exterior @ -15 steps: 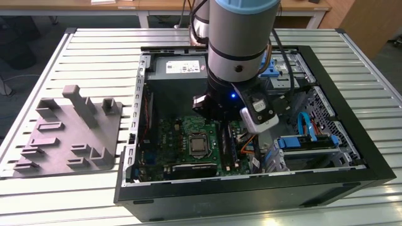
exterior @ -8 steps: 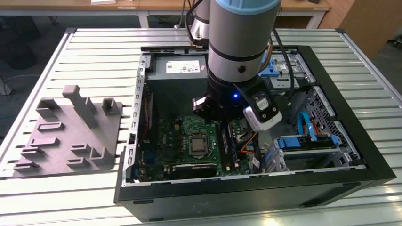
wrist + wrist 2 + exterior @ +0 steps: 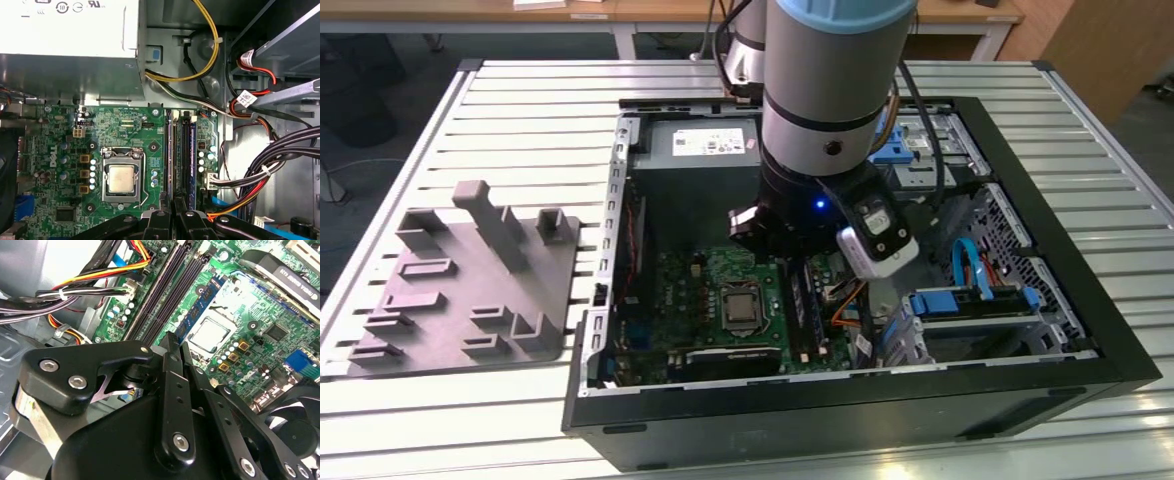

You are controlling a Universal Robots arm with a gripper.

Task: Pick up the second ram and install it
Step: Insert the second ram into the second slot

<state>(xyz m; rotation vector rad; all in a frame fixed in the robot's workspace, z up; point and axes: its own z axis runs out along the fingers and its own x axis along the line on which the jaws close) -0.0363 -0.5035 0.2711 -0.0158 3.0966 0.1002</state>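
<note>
Gripper (image 3: 172, 216) hangs low inside the case (image 3: 854, 400), straight above the slots beside the CPU (image 3: 122, 179). It is closed, though its tips are seen from behind in both wrist views.

It sits over one end of the ram (image 3: 169, 155), which shows in the first wrist view as a thin dark strip with a bluish edge in the slot nearest the CPU. In the second wrist view the ram (image 3: 200, 310) runs away from the gripper (image 3: 175, 340) along the board (image 3: 260, 315), parallel to the neighbouring black slots. That lines the stick up with its slot, which is what seating it needs, I judge. Whether it is pushed fully home cannot be made out.

In the exterior view the arm (image 3: 834, 100) stands nearly upright over the case, an approach that keeps it off the PSU (image 3: 65, 45) and the cables (image 3: 280, 165) on the far side of the slots from the CPU.

A grey rack (image 3: 467, 280) lies on the table, just beside the case on the exterior view's left, well apart from the gripper
</note>
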